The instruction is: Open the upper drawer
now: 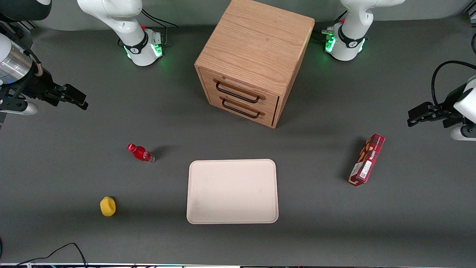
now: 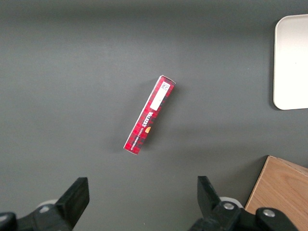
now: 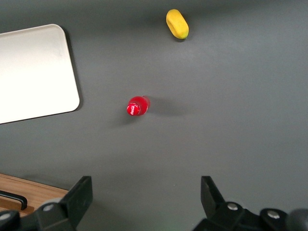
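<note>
The wooden cabinet (image 1: pixel 256 48) stands on the grey table, far from the front camera. Its two twin drawers face the camera at an angle, and both look shut. The upper drawer (image 1: pixel 243 86) is light oak with a wide black wire handle (image 1: pixel 237 93). The lower drawer (image 1: pixel 241 105) sits under it. My right gripper (image 1: pixel 76 98) hovers open and empty above the table toward the working arm's end, well apart from the cabinet. In the right wrist view the gripper (image 3: pixel 146 190) has bare table between its fingers. A cabinet corner (image 3: pixel 29 190) with a bit of black handle (image 3: pixel 12 198) shows beside it.
A red bottle (image 1: pixel 140 153) (image 3: pixel 137 106) stands nearer the camera than my gripper. A yellow object (image 1: pixel 108 206) (image 3: pixel 177 23) lies nearer still. A cream tray (image 1: pixel 232 163) (image 3: pixel 33 72) lies in front of the cabinet. A red box (image 1: pixel 366 159) (image 2: pixel 149 116) lies toward the parked arm's end.
</note>
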{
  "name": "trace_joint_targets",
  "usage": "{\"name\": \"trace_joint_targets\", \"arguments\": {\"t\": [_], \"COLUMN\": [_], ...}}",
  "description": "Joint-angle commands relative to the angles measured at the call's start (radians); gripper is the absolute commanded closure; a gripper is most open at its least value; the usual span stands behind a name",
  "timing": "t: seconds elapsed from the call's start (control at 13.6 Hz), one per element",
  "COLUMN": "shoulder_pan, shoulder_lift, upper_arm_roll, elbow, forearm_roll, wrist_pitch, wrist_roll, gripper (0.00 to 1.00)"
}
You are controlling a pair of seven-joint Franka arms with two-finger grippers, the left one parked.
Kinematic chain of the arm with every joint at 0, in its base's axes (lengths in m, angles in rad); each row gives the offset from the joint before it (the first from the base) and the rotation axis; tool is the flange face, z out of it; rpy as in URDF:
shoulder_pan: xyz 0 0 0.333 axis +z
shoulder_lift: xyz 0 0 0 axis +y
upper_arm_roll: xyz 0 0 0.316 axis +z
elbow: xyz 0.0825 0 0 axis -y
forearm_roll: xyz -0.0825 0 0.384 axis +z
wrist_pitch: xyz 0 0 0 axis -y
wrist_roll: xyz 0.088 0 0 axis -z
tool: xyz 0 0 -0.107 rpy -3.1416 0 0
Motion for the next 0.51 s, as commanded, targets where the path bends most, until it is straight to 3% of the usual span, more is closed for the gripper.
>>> {"name": "trace_joint_targets", "arguments": {"t": [0.0, 0.44], "shoulder_pan": [-0.001, 0.016], "shoulder_lift": [-0.010, 0.058], "upper_arm_roll": [0.000, 0.020], "elbow": [0.002, 0.081], "forearm_roll": [0.003, 0.017], "wrist_pitch": [-0.012, -0.011], "wrist_roll": [0.025, -0.067], "gripper": [0.00, 0.00]}}
